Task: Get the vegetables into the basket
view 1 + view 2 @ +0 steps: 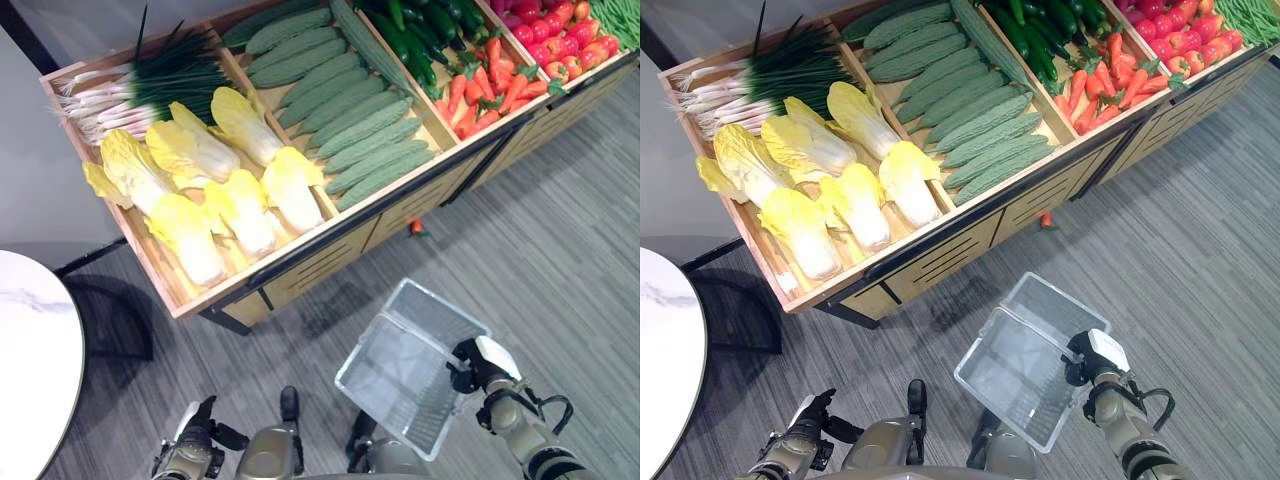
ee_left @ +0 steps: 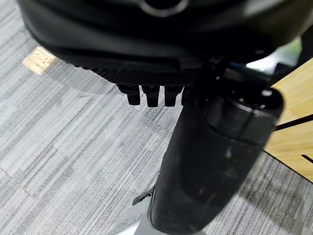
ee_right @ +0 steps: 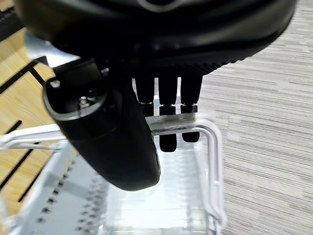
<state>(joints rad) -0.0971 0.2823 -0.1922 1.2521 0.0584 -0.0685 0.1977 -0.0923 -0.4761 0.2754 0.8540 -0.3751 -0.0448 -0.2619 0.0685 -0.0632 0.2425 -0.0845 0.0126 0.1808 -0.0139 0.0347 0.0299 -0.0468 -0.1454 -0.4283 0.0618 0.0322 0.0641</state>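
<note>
While my right hand curls its fingers round the clear basket's handle, below the vegetable stand, the cabbages sit uncollected. My left hand hangs empty, fingers spread. I fear the tilted basket slipping.

The thumb of the right hand is blocking a good part of the clear basket, and the basket's lower end is running off the right wrist view's edge. The produce stand is getting cropped along the top of the head views, slicing off the red peppers and green beans. The white table is cut off at the left edge.
</note>
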